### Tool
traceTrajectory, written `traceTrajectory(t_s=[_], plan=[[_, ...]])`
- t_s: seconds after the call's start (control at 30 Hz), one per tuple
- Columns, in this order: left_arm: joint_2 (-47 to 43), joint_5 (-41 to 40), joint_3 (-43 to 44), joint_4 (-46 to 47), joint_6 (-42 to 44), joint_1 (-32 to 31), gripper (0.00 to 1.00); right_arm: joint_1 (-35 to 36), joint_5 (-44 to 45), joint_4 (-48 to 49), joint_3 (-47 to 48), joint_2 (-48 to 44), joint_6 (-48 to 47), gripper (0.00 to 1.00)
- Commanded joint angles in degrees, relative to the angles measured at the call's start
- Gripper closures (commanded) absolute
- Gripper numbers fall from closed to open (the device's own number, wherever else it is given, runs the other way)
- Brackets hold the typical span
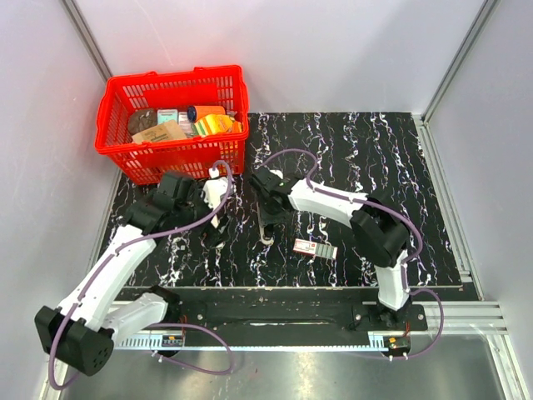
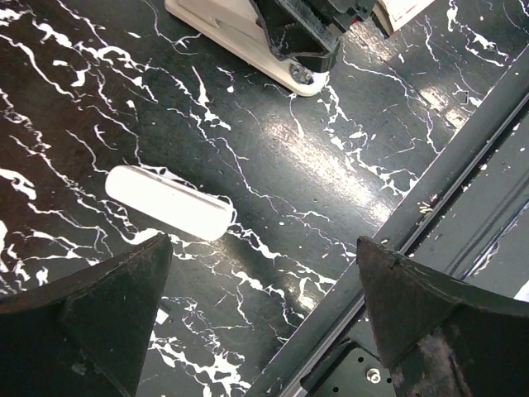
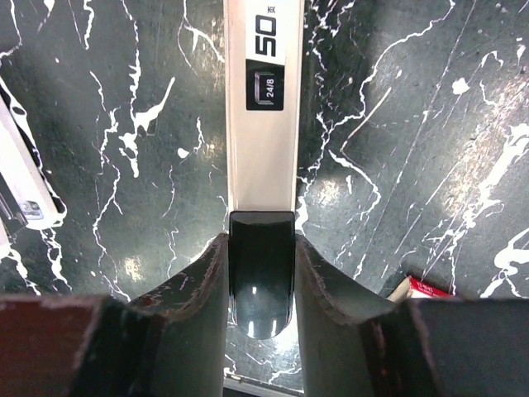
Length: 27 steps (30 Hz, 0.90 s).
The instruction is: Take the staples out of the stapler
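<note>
We see a black, white-veined surface point(image 1: 375, 167) carrying everything, with a red basket point(image 1: 179, 158) of packaged goods at its far left corner. The left arm point(image 1: 108, 267) and right arm point(image 1: 333, 200) both reach toward the middle, and their wrists come close together just in front of the basket. The right gripper point(image 3: 261, 240) has its jaws pinching the dark end of the stapler point(image 3: 260, 124), whose silvery-white body runs straight away from the jaws, low over the surface, marked "50" and "24/8". The left gripper point(image 2: 263, 248) hangs over the surface with its jaws spread wide and nothing between them. A flat red-and-white box point(image 1: 315, 247) lies near the right gripper. A small white oblong piece point(image 2: 169, 203) lies flat just ahead of the left jaws; we cannot tell what it is.
</note>
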Motion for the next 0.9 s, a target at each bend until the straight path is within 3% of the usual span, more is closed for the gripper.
traceTrajectory(t_s=[0.0, 0.13, 0.33, 0.57, 0.87], plan=[[-3.50, -2.54, -0.42, 0.13, 1.47, -0.11, 0.01, 1.20, 0.89, -6.16, 3.60, 0.98, -2.54, 0.73], [-4.47, -3.16, -0.51, -0.13, 2.00, -0.11, 0.01, 1.37, 1.33, -8.89, 5.62, 2.74, -2.89, 0.62], [-5.79, -2.72, -1.04, 0.13, 1.82, -0.11, 0.01, 2.25, 1.60, -10.91, 7.82, 3.88, -3.15, 0.53], [-6.14, -2.11, -1.22, -0.13, 2.17, -0.11, 0.01, 3.30, 1.86, -13.02, 10.89, 5.90, -3.41, 0.50], [-7.02, -2.55, -1.39, -0.31, 2.79, -0.02, 0.01, 3.66, 3.35, -14.87, 13.27, 7.40, -3.68, 0.75]])
